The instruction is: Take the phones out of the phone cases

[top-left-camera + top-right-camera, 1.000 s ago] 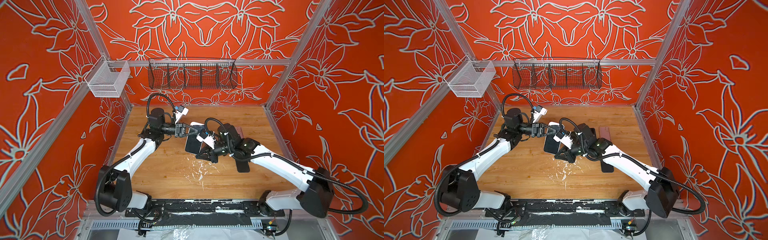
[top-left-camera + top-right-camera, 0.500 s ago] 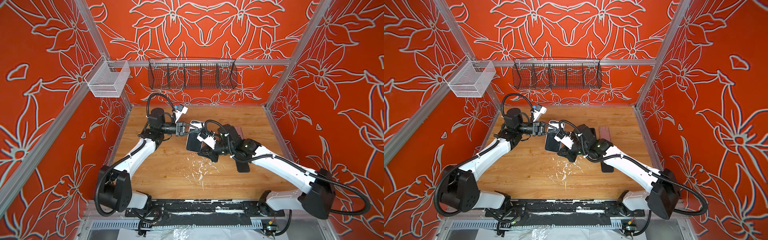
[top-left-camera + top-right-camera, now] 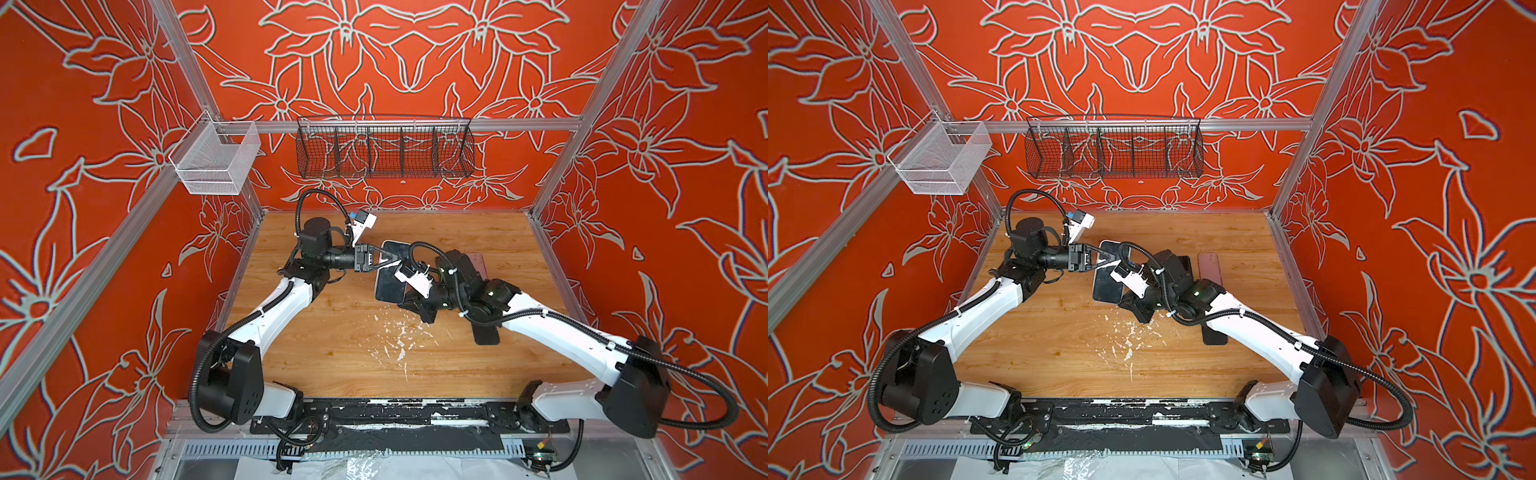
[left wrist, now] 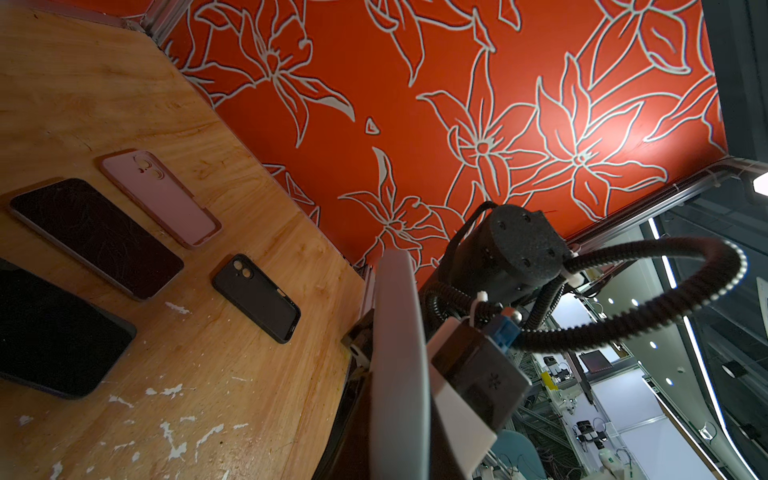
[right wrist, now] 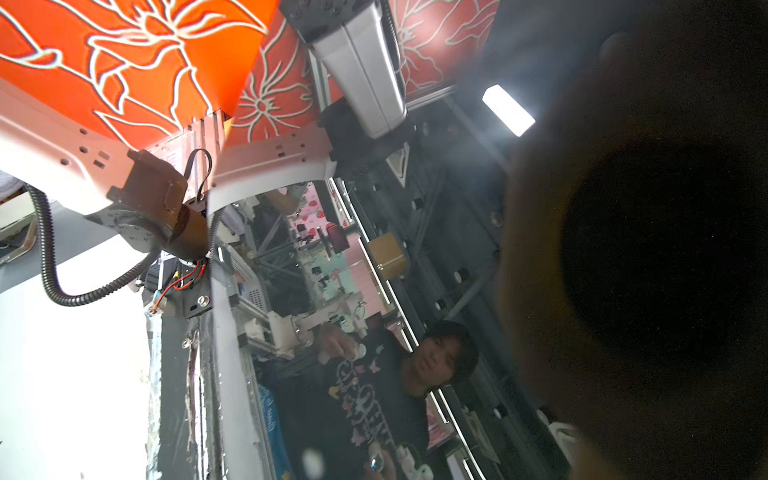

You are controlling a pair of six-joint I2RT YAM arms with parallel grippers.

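Observation:
The phone in its phone case (image 3: 390, 274) is a dark slab with a pale rim, held tilted above the middle of the wooden table (image 3: 332, 345) in both top views. My left gripper (image 3: 397, 262) reaches in from the left and is shut on its upper part. In the left wrist view the pale edge (image 4: 399, 353) stands edge-on between the jaws. My right gripper (image 3: 409, 297) meets the slab's lower right corner from the right and looks shut on it. The glossy face (image 5: 353, 332) fills the right wrist view, where the jaws are blurred.
A pink case (image 4: 160, 197), a black case (image 4: 255, 303) and two dark phones (image 4: 95, 237) (image 4: 54, 332) lie on the table under and beside the right arm. White flecks (image 3: 399, 345) mark the wood. A wire basket (image 3: 384, 151) hangs on the back wall.
The held phone and both grippers are in about the same place as before. Both grips are unchanged.

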